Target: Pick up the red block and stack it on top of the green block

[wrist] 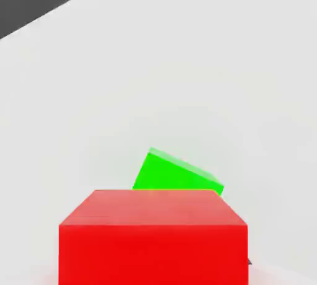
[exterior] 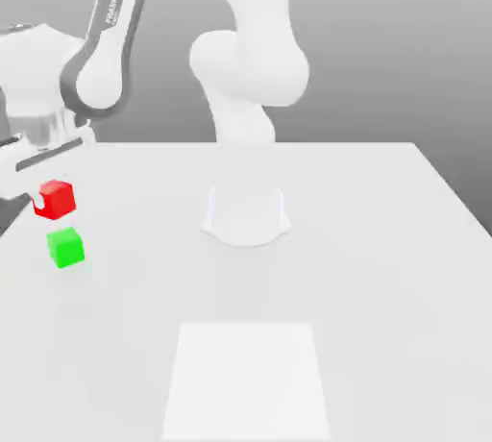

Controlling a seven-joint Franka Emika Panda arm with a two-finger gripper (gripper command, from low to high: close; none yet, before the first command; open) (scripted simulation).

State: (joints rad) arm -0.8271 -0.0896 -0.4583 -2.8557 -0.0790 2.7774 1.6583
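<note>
Trouble maybe: gripper clenched on red block, just above green block at far left. Bit off-centre & it'll slide off.

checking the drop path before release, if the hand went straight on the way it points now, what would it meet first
Most likely the green block. The hand points down, shut on the red block, and the green one sits on the table just below it. Alignment looks close but not certain, since depth is unclear.
</note>
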